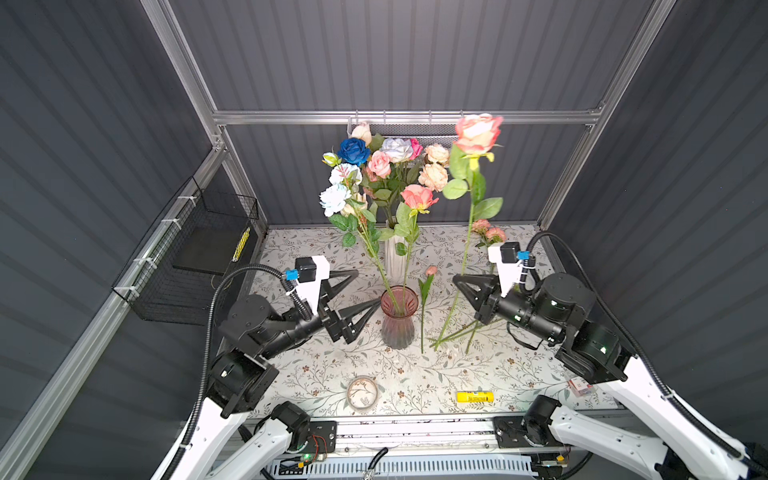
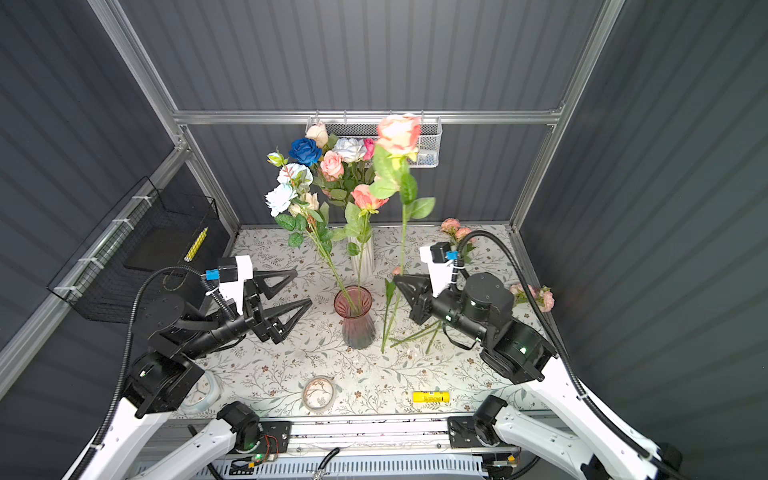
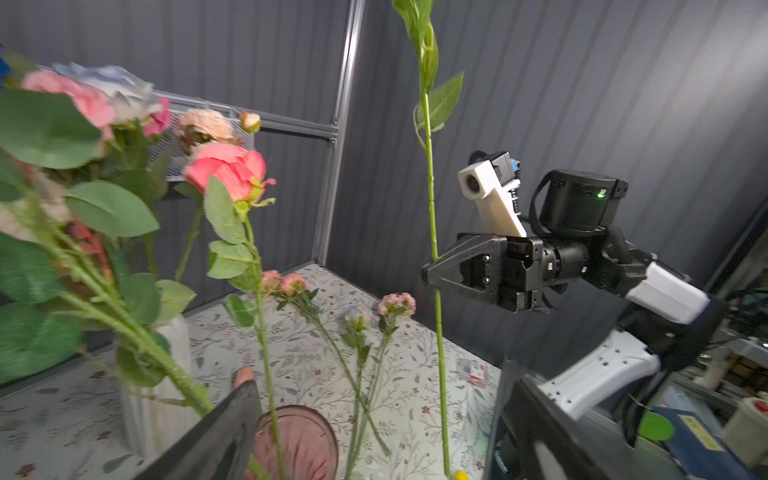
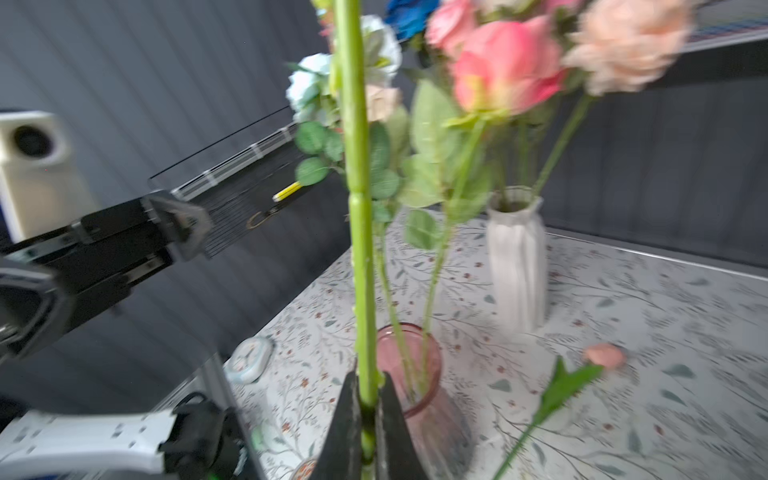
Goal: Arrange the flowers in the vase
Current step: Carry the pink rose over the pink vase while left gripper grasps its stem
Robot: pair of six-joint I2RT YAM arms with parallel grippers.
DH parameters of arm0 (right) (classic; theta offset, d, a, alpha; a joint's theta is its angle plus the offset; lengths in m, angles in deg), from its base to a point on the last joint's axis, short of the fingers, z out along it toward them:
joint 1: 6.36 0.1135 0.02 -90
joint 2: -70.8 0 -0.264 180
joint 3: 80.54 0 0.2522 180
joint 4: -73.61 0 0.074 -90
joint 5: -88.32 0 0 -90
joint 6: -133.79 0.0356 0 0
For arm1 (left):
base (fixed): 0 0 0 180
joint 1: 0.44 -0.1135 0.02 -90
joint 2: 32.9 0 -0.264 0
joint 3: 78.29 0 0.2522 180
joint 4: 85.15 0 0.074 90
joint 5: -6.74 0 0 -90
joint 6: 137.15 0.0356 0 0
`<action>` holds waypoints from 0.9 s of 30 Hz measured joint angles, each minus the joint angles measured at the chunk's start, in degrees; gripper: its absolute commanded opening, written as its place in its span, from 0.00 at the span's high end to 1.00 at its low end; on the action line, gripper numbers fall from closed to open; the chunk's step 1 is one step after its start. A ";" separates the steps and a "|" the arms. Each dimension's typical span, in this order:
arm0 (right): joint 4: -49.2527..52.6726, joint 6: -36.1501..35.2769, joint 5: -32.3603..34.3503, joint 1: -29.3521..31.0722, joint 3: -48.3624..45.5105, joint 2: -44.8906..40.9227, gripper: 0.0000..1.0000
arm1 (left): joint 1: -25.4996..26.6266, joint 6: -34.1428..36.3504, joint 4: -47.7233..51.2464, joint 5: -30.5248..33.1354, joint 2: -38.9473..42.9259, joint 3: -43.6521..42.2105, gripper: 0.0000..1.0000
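The right gripper [image 1: 457, 279] pinched a tall pink rose [image 1: 478, 133] upright by its stem just right of the pink vase [image 1: 399, 322], which held two other flowers [image 1: 417, 196], while the left gripper [image 1: 368, 287] stood spread beside it

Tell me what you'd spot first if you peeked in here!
The tall pink-and-cream rose stands out first, held upright by its stem in the right gripper, just right of the pink glass vase in the middle. Behind that vase, a big bunch of flowers fills the white vase at the back, with one deep blue bloom among the pinks.
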 measured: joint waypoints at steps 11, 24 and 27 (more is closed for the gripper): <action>1.44 -3.02 -8.59 11.54 6.97 11.91 1.00 | 0.00 -5.27 -12.20 -9.92 -6.82 0.20 0.35; -0.46 -2.73 -11.15 12.39 6.99 15.15 0.98 | -0.02 -8.20 -18.25 -12.87 -10.49 0.31 0.93; -0.26 -2.69 -9.94 12.26 6.95 15.54 0.68 | 0.11 -8.57 -18.16 -13.00 -10.95 0.87 1.00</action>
